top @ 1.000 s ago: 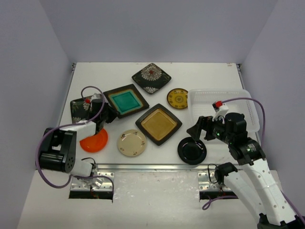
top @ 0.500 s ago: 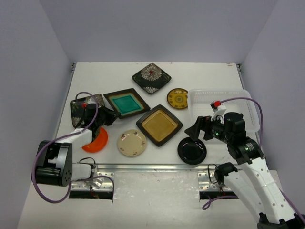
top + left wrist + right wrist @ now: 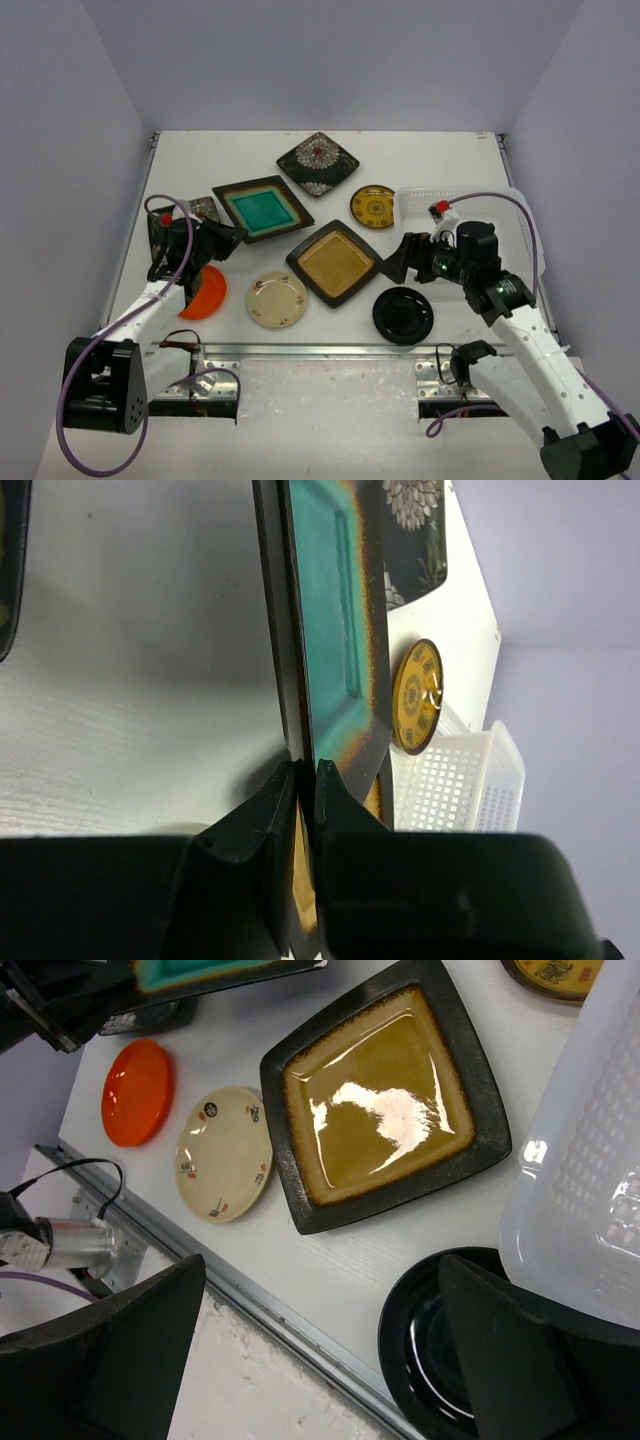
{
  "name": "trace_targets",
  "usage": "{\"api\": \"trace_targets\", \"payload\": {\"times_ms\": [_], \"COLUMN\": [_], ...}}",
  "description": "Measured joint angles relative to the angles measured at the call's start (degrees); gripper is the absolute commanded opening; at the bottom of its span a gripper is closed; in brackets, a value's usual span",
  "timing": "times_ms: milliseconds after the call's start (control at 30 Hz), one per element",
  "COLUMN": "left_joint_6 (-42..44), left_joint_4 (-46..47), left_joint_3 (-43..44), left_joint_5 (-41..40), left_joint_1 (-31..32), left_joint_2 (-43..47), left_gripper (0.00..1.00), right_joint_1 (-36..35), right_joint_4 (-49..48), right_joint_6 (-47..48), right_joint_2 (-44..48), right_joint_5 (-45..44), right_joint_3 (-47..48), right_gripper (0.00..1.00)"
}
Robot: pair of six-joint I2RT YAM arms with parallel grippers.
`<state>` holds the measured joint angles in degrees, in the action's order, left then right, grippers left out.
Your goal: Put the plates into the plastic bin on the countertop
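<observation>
We pinch only the rim of the square teal glazed plate (image 3: 262, 207) in our left end effector (image 3: 305, 775), right end effector (image 3: 402, 262) wide and empty, so the plate could slip free.

Pale lavender walls are seen on three sides: a back wall (image 3: 330, 60), a left wall (image 3: 60, 170) and a right wall (image 3: 590, 150). At the near side, a left metal bracket (image 3: 215, 395) and a right metal bracket (image 3: 430, 388) are set on a speckled white ledge (image 3: 330, 425), well apart from each other

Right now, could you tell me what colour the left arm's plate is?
Teal plate, dark rim; top external view.
</observation>
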<state>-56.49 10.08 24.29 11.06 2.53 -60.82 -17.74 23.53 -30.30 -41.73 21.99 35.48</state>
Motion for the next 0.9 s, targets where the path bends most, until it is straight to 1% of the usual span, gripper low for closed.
{"api": "trace_targets", "payload": {"times_ms": [100, 200, 333, 467, 567, 700, 767, 900], "left_joint_6": [-0.1, -0.7, -2.3, -3.6, -4.2, -4.9, -5.3, -6.5], "left_joint_4": [0.1, 1.1, 2.6, 3.1, 4.3, 5.4, 5.5, 7.6], "left_joint_3": [0.0, -0.1, -0.9, -0.9, -0.9, -0.9, -0.9, -1.5], "left_joint_5": [1.8, 4.4, 9.9, 14.0, 15.5, 17.4, 18.1, 19.0], "left_joint_1": [-0.4, -0.4, -0.3, 1.3, 3.9, 6.3, 7.0, 7.5], "left_joint_2": [1.3, 2.5, 4.8, 7.7, 8.9, 9.1, 9.1, 9.6], "left_gripper": [0.00, 0.00, 0.00, 0.00, 0.00, 0.00, 0.00, 0.00], "right_joint_1": [0.0, 0.0, 0.0, 0.0, 0.1, 0.6, 1.2, 2.2], "right_joint_4": [-1.6, -2.5, -3.4, -5.4, -7.2, -7.3, -7.2, -6.8], "right_joint_6": [-1.0, -1.6, -2.2, -2.9, -4.1, -5.5, -6.2, -7.0], "right_joint_2": [-5.4, -12.1, -20.4, -30.3, -37.0, -45.0, -48.1, -51.4], "right_joint_5": [2.5, 4.8, 7.7, 10.5, 12.0, 13.2, 13.4, 16.0], "right_joint_3": [0.9, 4.1, 11.1, 20.8, 26.2, 31.5, 33.5, 35.1], "right_gripper": [0.99, 0.99, 0.99, 0.99, 0.94, 0.83, 0.77, 0.71]}}
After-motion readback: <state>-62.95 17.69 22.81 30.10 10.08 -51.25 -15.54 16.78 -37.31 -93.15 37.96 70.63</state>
